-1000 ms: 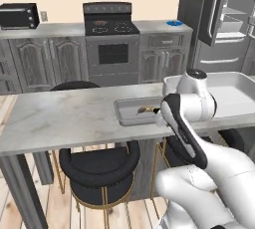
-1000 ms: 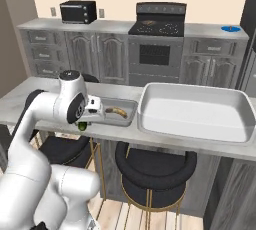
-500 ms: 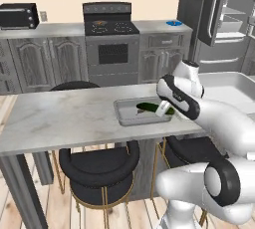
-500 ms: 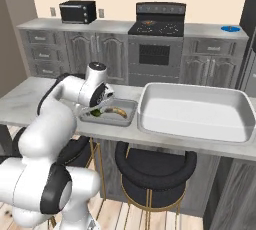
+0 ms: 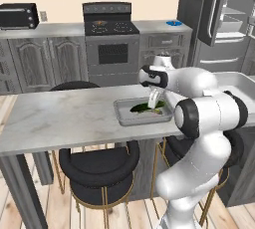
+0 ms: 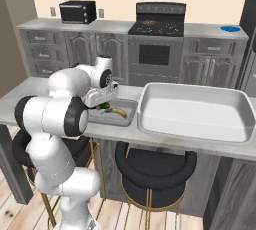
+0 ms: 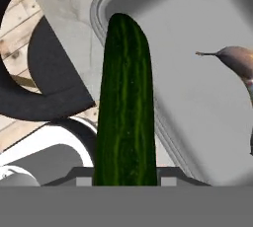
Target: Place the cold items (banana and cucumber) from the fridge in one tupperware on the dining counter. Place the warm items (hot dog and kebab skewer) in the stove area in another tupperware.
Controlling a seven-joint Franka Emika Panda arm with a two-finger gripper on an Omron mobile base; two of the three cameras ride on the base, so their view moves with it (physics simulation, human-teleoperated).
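The claw (image 5: 155, 99) is closed on the cucumber (image 7: 123, 97), which sticks out lengthwise from between its tips in the hand view, dark green and striped. In the left base view the claw hangs over the small tupperware (image 5: 123, 116), with the cucumber's (image 5: 142, 107) lower end down inside the tray; whether it touches the floor of the tray cannot be told. The banana (image 7: 237, 63) lies in the same tray, just beside the cucumber and apart from it, its stem pointing toward the cucumber. In the right base view the banana (image 6: 120, 111) shows as a yellow-brown curve near the tray's (image 6: 131, 112) right wall. This small tupperware sits on the marble surface (image 5: 60, 121) near its front edge, about midway along it. The second, much larger tupperware (image 6: 195, 111) stands just beside the small one, toward the right end of the surface. Black stools (image 5: 97, 166) stand below the front edge.
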